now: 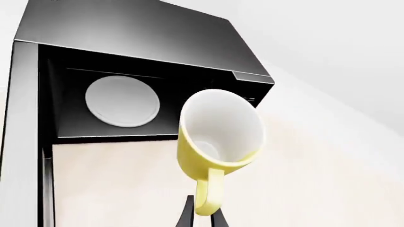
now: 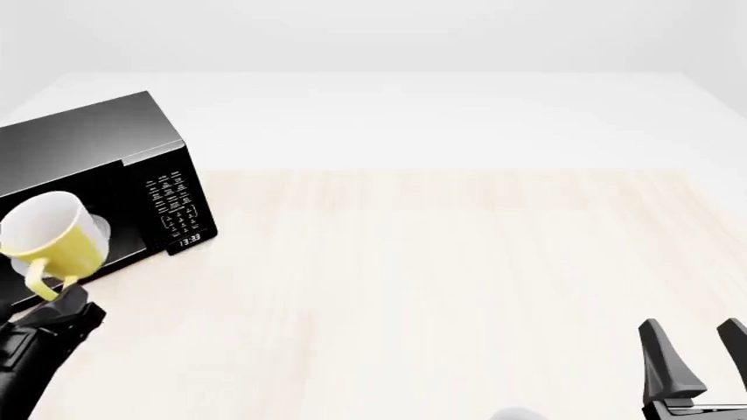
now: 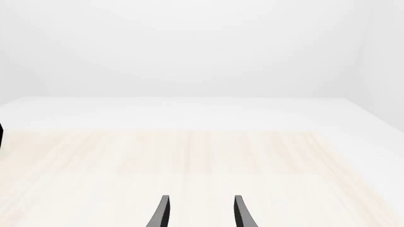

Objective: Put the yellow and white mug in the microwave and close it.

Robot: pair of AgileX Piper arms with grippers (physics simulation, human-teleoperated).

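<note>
Nearest the camera in the front view, the right gripper (image 2: 701,354) sits low at the right edge of the worktop (image 2: 443,280), its two dark fingers (image 2: 666,359) standing apart with nothing between them; the right wrist view shows the same gap over bare pale wood. At the near left, the left gripper (image 2: 56,302) is raised off the worktop and its fingers are clamped on the loop handle of the yellow and white mug (image 2: 52,238). The mug hangs in the air, roughly upright so that its white inside faces up, handle pointing toward the fingers. In the left wrist view the mug (image 1: 218,137) fills the middle, just in front of the open cavity of the microwave (image 1: 136,42), with the round white turntable plate (image 1: 122,101) visible inside, apart from the mug. Farther back on the left, the black microwave (image 2: 105,131) stands on the worktop, its button panel (image 2: 170,203) and digital clock (image 2: 191,238) facing right and forward. The mug has not yet crossed the opening.
</note>
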